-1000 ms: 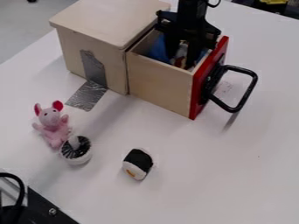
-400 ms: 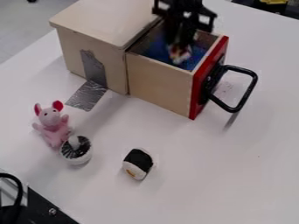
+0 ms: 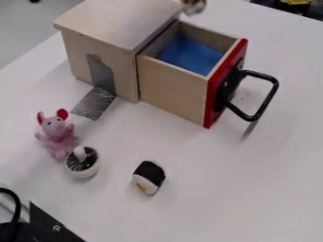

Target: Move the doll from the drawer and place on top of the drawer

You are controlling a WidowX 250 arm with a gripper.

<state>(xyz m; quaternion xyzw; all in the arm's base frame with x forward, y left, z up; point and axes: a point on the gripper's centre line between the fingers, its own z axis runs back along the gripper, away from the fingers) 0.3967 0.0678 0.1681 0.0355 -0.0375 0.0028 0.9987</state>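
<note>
At the view's top edge, near the drawer point(image 3: 172, 90), the doll point(image 3: 194, 6)

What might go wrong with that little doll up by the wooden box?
The doll is near a corner of the wooden box's flat top; let go there, it might tumble onto the table or into the open drawer. The top has no raised rim that I can see, so a doll set near its edge could roll off.
</note>
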